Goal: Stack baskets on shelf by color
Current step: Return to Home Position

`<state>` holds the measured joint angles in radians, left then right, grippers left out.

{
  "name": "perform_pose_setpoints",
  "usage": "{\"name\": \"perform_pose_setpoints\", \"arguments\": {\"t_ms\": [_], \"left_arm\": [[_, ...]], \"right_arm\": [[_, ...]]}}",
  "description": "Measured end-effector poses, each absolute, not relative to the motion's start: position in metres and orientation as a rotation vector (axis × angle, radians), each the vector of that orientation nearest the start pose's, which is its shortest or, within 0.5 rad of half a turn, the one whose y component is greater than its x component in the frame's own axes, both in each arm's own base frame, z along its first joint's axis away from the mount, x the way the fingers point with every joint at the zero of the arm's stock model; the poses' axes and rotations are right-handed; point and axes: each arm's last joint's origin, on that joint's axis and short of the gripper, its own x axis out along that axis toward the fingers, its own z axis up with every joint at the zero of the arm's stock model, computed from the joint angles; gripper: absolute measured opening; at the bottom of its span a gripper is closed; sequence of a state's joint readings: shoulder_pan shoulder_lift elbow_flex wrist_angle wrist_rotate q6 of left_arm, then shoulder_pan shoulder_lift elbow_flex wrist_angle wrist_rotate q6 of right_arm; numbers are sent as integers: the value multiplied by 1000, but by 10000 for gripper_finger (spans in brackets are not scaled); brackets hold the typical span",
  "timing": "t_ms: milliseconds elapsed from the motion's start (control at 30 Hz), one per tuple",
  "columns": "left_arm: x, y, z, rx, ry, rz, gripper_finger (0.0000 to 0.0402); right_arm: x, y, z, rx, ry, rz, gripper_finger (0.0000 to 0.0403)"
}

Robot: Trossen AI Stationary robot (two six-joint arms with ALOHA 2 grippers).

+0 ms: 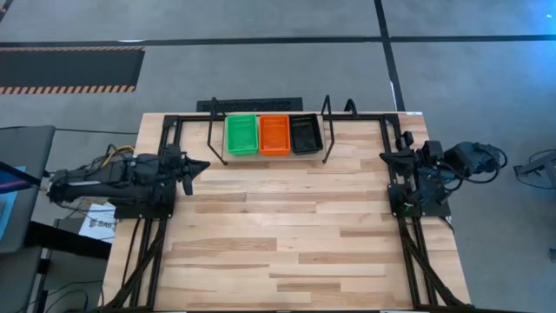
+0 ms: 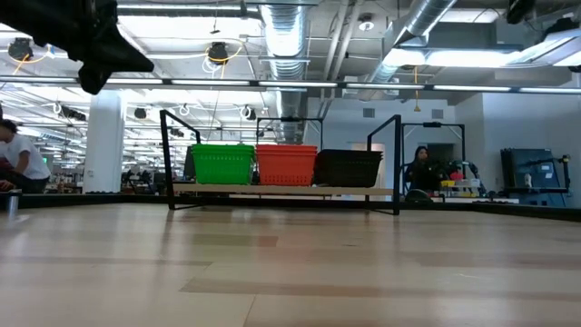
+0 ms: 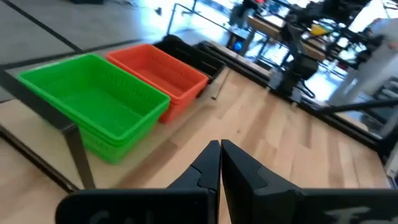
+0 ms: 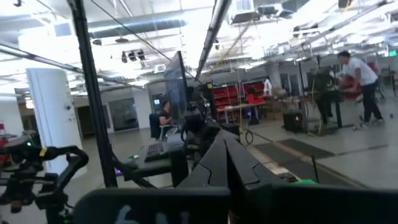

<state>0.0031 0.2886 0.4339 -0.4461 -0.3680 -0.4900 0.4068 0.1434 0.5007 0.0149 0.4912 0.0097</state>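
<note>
Three stacks of baskets stand side by side on the shelf [image 1: 215,139] at the table's far edge: green [image 1: 241,134], red-orange [image 1: 274,133] and black [image 1: 306,133]. In the low view they rest by their bottoms on the shelf's deck [image 2: 281,191]. My left gripper [image 1: 205,163] is shut and empty. It hangs above the table's left part and points right across the table, past the front of the baskets. My right gripper [image 4: 225,146] is shut and empty, drawn back at the table's right edge and tipped up toward the room.
A black tube frame [image 1: 165,156] runs along the table's left, right and far sides and carries both arms. Bare wooden tabletop [image 1: 287,235] lies between the arms and in front of the shelf. People [image 2: 421,171] are in the room beyond the table.
</note>
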Motion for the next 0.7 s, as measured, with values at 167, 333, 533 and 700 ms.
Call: {"name": "perform_pose_setpoints", "arguments": {"t_ms": [167,333,533,700], "left_arm": [[91,18,245,-389,213,437,0],[91,18,245,-339,231,405,0],[91,17,245,-417,225,371,0],[90,17,244,-457,234,385,0]], "right_arm": [[59,8,312,192,-283,-121,0],[77,11,302,197,-208,-150,0],[99,13,283,307,-124,-229,4],[99,12,285,390,-154,-259,23]]}}
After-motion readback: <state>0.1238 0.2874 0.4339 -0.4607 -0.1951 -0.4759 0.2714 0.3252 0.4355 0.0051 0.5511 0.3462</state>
